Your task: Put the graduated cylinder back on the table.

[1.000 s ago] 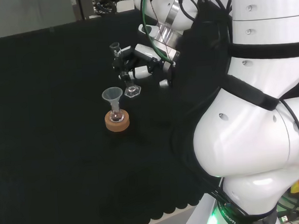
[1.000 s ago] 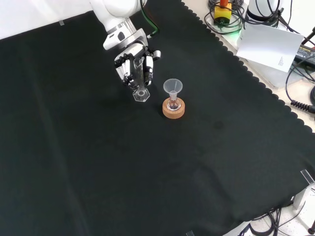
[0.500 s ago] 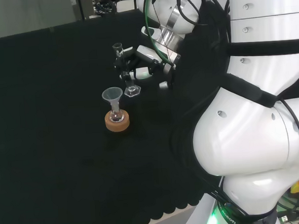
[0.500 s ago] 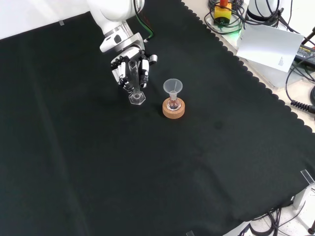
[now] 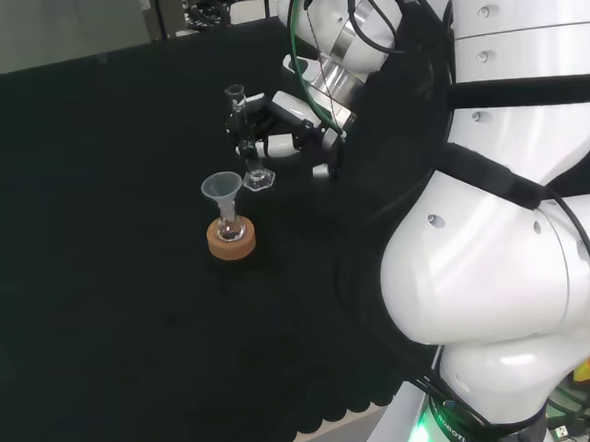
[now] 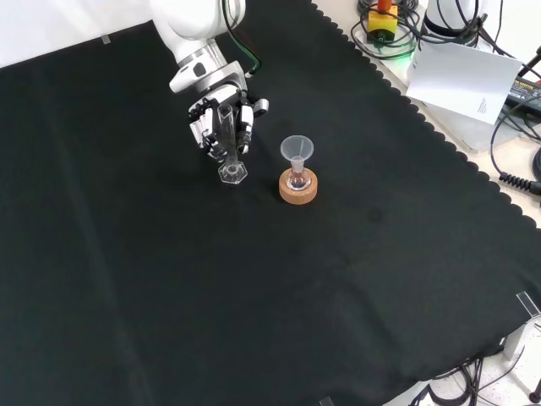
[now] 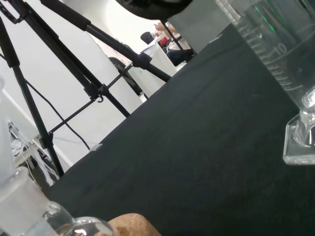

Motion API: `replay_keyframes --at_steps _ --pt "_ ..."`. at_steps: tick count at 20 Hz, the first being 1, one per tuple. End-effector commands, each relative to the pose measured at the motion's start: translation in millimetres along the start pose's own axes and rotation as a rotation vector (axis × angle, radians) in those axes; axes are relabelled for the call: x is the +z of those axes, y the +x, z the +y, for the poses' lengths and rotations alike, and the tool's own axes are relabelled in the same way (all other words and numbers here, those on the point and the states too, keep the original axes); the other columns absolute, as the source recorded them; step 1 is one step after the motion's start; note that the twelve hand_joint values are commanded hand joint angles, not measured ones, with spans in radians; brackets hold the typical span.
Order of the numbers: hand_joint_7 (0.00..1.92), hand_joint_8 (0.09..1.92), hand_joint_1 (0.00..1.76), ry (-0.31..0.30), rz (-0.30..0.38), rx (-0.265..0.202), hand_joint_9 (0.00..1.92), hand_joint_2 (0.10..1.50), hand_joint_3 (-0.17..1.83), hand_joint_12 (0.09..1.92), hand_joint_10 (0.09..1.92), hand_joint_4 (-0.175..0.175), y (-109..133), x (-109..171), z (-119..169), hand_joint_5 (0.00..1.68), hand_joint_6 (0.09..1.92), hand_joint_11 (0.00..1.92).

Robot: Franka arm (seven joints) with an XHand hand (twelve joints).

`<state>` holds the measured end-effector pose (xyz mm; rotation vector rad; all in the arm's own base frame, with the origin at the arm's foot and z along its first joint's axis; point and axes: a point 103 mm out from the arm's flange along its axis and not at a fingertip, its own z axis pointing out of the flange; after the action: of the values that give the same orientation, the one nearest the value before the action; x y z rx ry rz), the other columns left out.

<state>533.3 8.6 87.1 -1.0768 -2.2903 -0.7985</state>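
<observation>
One relation governs the set-down: the cylinder's long axis against the counter. Taken near to far in the front view.

Nearest: small clear flask on a round cork ring stand (image 6: 298,189), clear plastic funnel (image 6: 297,150) seated in its neck. Stands free, just beside the cylinder's foot, to that view's right.

Next: tall clear glass graduated cylinder (image 6: 228,144) with hexagonal base. Close to upright; mouth leans slightly away toward the hand. Base looks at or just above the black-cloth counter (image 6: 355,279); contact cannot be told from here. Wrist view shows the foot (image 7: 300,142) low against the cloth, graduation marks on the tube above.

Farthest: black and white robot hand (image 6: 221,114), fingers curled round the cylinder's upper tube, clamped on it. The hand sits behind and above the base, so the cylinder hangs down and forward from the grip.

Judgement: base must meet the cloth flat before release; the small lean could tip it. The funnel flask stands close on one side.
</observation>
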Motion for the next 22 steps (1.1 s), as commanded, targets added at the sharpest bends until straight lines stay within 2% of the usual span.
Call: replay_keyframes --at_steps 1,9,22 --pt "1.21 0.39 1.11 -0.018 0.023 0.013 1.49 1.07 0.00 0.70 0.09 0.014 -4.8 3.0 0.7 1.08 0.87 1.32" --pt "1.21 0.38 1.11 -0.058 0.032 0.025 1.49 1.07 0.00 0.70 0.09 0.003 -12.4 4.4 -4.6 1.07 0.87 1.32" --pt "1.20 0.37 1.11 -0.038 0.030 0.033 1.47 1.08 0.00 0.70 0.09 0.000 -19.0 8.2 -6.7 1.07 0.88 1.31"
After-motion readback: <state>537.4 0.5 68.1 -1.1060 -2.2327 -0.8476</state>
